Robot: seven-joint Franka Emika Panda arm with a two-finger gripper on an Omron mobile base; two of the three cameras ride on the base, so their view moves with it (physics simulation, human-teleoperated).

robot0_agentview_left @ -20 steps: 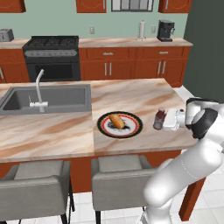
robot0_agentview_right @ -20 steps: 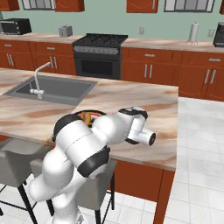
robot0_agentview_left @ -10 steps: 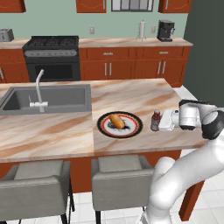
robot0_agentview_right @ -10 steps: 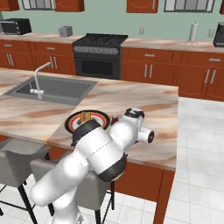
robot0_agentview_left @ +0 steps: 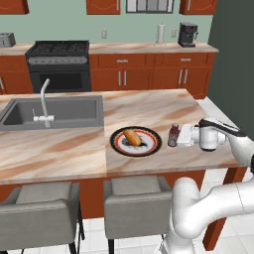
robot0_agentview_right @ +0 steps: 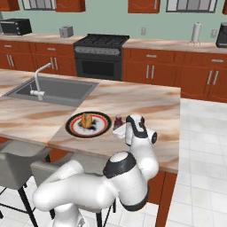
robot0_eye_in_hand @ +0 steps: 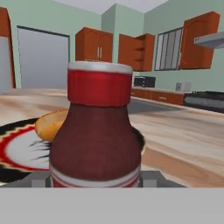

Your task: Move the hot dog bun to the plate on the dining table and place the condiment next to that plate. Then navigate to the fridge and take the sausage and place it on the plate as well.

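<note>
Arm's swung lower, so the gripper [robot0_agentview_left: 181,135], closed around the small dark red condiment bottle [robot0_agentview_left: 173,135], now rests it on the beige-pink marbled dining table [robot0_agentview_left: 64,151], just right of the round black-and-red-rimmed plate [robot0_agentview_left: 151,144] holding the golden-orange hot dog bun [robot0_agentview_left: 132,137]. Looks ready to let go.

- Against the far wall we see a black stove [robot0_agentview_left: 58,62] with a dark oven door, set between red-brown cabinets [robot0_agentview_left: 149,75].
- A coffee maker [robot0_agentview_left: 187,34] and a white paper towel roll [robot0_agentview_left: 160,33] stand on the back counter.
- A toaster [robot0_agentview_left: 6,39] sits at that counter's left end, and a microwave [robot0_agentview_right: 16,27] too.
- Two grey stools [robot0_agentview_left: 138,208] are tucked under the island.
</note>
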